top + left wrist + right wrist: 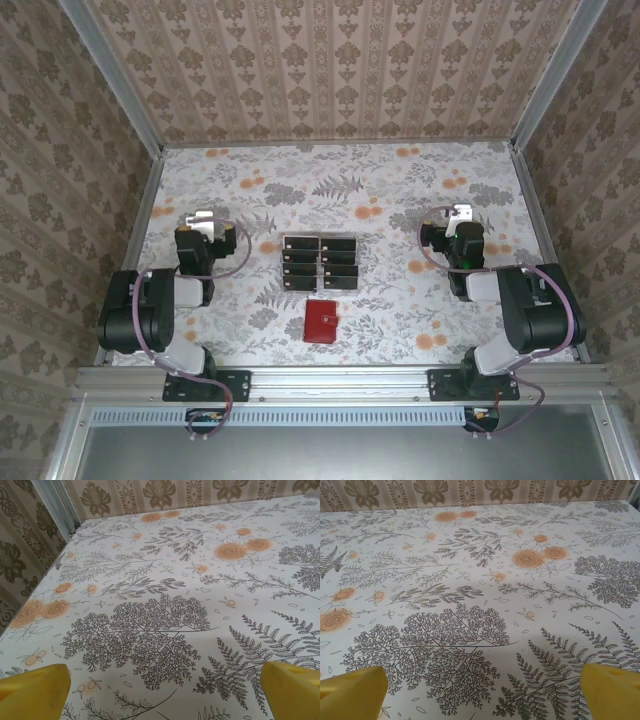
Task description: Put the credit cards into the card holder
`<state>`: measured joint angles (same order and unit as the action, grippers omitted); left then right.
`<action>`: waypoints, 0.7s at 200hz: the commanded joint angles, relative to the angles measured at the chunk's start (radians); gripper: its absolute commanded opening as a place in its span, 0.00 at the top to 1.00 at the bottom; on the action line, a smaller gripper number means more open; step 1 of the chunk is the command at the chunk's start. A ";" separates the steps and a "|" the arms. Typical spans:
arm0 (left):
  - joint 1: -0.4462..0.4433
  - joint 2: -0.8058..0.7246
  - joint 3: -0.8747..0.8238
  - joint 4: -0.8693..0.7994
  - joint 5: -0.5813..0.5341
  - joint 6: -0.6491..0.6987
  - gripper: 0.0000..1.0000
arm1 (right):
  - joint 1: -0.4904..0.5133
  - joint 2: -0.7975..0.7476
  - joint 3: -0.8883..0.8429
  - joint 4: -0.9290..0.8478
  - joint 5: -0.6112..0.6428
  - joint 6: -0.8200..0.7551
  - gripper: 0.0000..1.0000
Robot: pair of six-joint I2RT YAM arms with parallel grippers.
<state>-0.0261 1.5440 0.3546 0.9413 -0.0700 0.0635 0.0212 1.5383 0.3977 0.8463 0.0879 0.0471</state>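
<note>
Several black credit cards (320,262) lie in two neat columns at the middle of the floral table. The red card holder (321,322) lies shut just in front of them, its small clasp tab on the right edge. My left gripper (203,216) rests to the left of the cards, well apart from them. In the left wrist view it (165,695) is open, yellow fingertips (35,690) wide apart over bare tablecloth. My right gripper (459,212) sits to the right of the cards, and in the right wrist view it (482,695) is open too, with nothing between its fingertips (612,690).
Patterned walls (330,70) close the table in at the back and both sides, with metal posts (120,75) at the corners. An aluminium rail (330,382) runs along the near edge and carries both arm bases.
</note>
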 commanded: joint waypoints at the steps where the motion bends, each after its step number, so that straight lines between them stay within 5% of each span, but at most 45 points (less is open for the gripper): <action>1: 0.001 0.002 0.037 -0.044 0.013 -0.010 0.00 | -0.006 -0.009 0.011 0.007 -0.024 -0.015 0.00; 140: 0.006 0.001 0.042 -0.056 0.036 -0.012 0.00 | -0.007 -0.010 0.009 0.008 -0.028 -0.012 0.00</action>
<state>-0.0254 1.5440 0.3817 0.8886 -0.0471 0.0635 0.0193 1.5383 0.3977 0.8463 0.0738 0.0471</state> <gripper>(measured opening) 0.997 0.999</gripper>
